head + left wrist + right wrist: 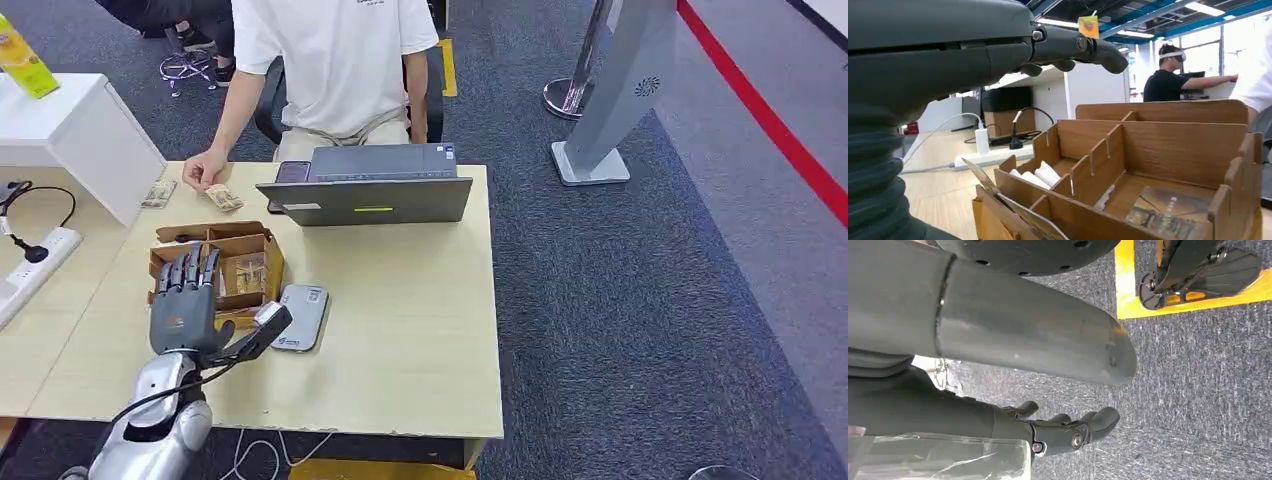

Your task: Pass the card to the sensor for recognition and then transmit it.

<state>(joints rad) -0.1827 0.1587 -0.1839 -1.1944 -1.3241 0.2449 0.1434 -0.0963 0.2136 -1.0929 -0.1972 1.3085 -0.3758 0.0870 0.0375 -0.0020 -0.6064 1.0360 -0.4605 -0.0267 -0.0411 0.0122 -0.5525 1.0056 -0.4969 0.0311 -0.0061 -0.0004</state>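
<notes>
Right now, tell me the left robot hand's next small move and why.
Probably lower the left robot hand into the cardboard box to pinch a card: its fingers are spread above the compartments and hold nothing, and the sensor beside the box has no card on it.

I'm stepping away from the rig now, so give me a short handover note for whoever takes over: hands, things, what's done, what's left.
Left hand: open, fingers spread above the brown cardboard divider box, holding nothing.
Right hand: hanging over the carpet, fingers nearly straight, nothing in it.
Cards lie in the box's compartments. The grey rounded card sensor sits on the light wooden table beside the box.
Done: hand positioned over the box. Left: pick a card, present it to the sensor, pass it on.
</notes>
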